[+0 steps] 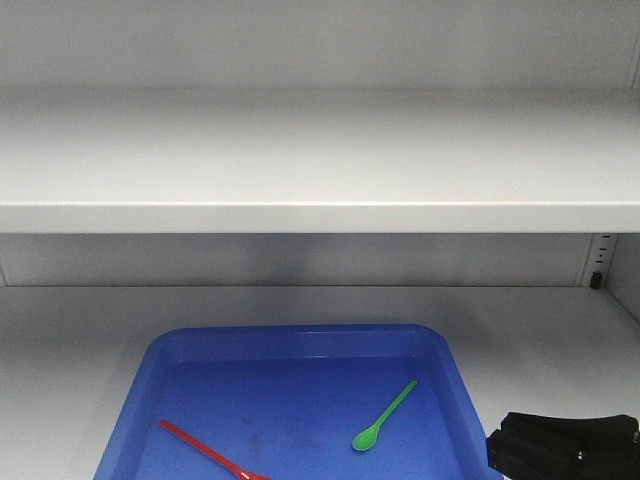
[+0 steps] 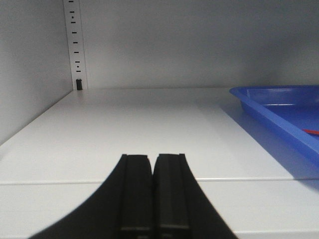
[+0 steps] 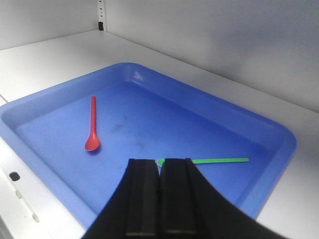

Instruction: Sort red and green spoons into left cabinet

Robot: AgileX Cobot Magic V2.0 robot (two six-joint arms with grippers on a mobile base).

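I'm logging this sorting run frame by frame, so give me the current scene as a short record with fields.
setting: pale cabinet interior, lower shelf with a second shelf above
tray: blue tray resting on the lower shelf
red spoon: red spoon lying flat in the tray
green spoon: green spoon lying flat in the tray, apart from the red one
left gripper: left gripper shut, empty, over bare shelf left of the tray
right gripper: right gripper shut, empty, at the tray's right edge
progress: both spoons not yet picked up

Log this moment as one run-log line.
left gripper shut, empty | right gripper shut, empty | red spoon, green spoon in tray
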